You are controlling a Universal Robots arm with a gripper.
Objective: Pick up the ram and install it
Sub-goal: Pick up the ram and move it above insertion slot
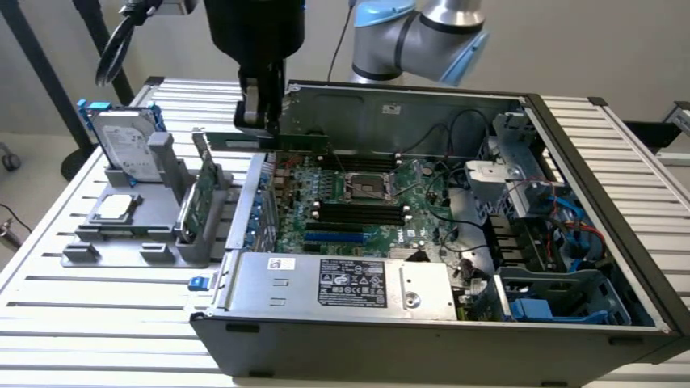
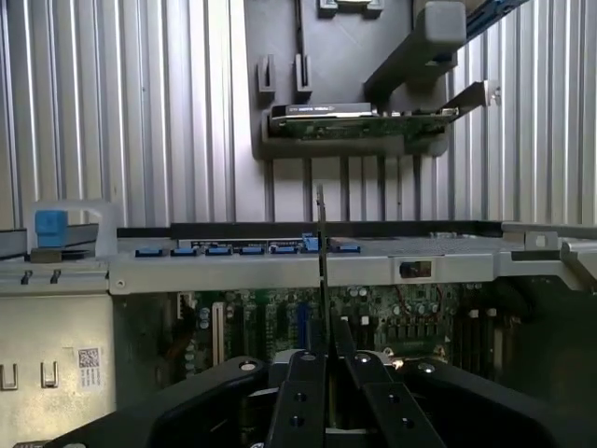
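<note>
Your gripper (image 1: 262,125) is clamped on the ram (image 1: 296,144), holding it level in the air (edge-on in the wrist view) above the case's (image 1: 431,339) wall at the exterior view's left, motherboard (image 1: 361,214) below it.

1 ram (image 1: 296,144), 1 card (image 1: 200,192), 1 hard drive (image 1: 121,145), 1 processor (image 1: 115,208), 1 holder (image 1: 108,252), 1 case (image 1: 431,343), 1 gripper (image 1: 258,125).

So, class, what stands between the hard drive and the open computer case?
The green expansion card, upright in the grey holder, seen in the exterior view. The gripper holds the ram.
</note>
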